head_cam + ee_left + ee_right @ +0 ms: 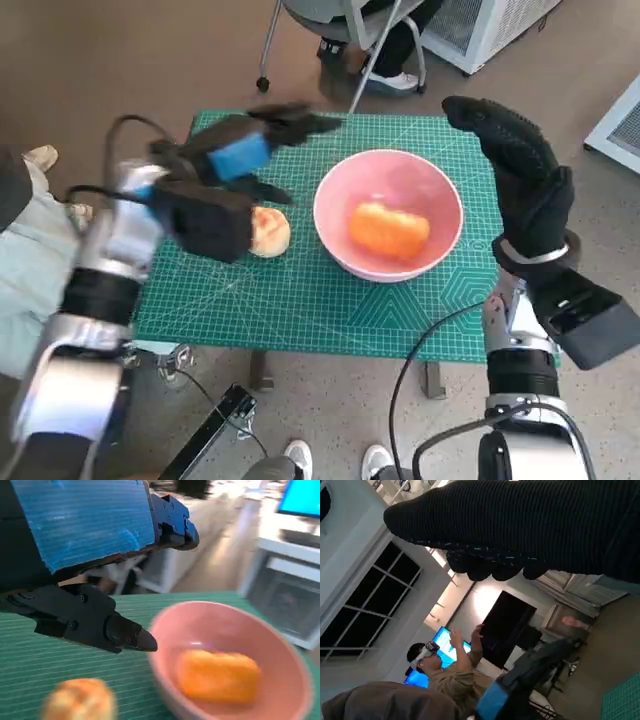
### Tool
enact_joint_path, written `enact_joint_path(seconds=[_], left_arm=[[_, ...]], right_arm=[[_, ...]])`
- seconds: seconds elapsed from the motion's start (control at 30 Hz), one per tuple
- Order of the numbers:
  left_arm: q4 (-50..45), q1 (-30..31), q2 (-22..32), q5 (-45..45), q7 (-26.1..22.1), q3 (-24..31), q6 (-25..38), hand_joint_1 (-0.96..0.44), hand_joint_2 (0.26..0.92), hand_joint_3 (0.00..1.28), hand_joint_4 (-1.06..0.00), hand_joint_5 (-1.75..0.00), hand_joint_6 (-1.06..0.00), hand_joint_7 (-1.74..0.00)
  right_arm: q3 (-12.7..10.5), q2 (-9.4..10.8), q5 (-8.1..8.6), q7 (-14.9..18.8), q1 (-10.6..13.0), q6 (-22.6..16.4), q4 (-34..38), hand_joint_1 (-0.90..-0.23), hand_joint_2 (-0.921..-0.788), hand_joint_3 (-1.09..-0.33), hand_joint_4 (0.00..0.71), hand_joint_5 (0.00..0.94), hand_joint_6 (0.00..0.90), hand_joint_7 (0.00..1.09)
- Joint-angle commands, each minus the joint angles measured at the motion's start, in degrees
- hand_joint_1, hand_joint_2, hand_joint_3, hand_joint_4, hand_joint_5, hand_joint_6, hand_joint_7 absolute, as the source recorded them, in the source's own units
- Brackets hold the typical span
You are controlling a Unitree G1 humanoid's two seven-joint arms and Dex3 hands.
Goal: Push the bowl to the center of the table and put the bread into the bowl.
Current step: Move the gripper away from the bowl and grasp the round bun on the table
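Bowl: my round pink bowl point(388, 213) sits near mid-worktop on the green cutting mat point(300, 300), an orange oblong bread piece point(388, 229) already inside.
Loose bread: a pale round bun point(268, 231) lies on the mat just beside the bowl's rim.
Left hand: my blue-taped black left hand point(232, 160) hovers above the bun, fingers spread, empty.
Right hand: my black-gloved right hand point(520, 175) is raised off to the right of the bowl, open, empty.
Risk: I judge a low sweep could knock the bun away or nudge the bowl off centre.

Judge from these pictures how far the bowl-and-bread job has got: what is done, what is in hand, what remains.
Done: the pink bowl sits about mid-mat on the green mat, with one orange bread inside. In hand: the left hand hovers, empty, above the pale bun beside the bowl. Left: possibly that bun. The right hand is raised, holding nothing.
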Motion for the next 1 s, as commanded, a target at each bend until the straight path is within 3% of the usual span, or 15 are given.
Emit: enact_joint_path(seconds=[0.03, 0.53, 1.0], left_arm=[[-2.29, 1.94, 1.71, -0.81, -1.52, 0.70, 3.02, -0.03, 0.882, 0.00, -0.17, -0.01, -0.33, -0.06], [4.80, 3.22, 2.07, 2.92, 0.04, -2.11, 4.83, -0.04, 0.865, 0.00, -0.18, 0.00, -0.34, -0.03], [15.60, -0.33, -2.90, 8.49, 4.71, -7.82, 7.16, -0.08, 0.863, 0.00, -0.20, -0.01, -0.35, -0.02]], right_arm=[[0.05, 0.49, 0.73, 0.83, 0.49, 0.26, 1.34, -0.660, -0.921, -0.722, 0.327, 0.002, 0.031, 0.83], [0.01, 0.23, 1.38, 1.88, -0.19, 0.42, 2.28, -0.642, -0.921, -0.726, 0.327, 0.001, 0.030, 0.83], [0.21, 0.24, 0.98, 1.75, 0.06, 0.59, 1.67, -0.625, -0.921, -0.727, 0.327, 0.001, 0.026, 0.83]])
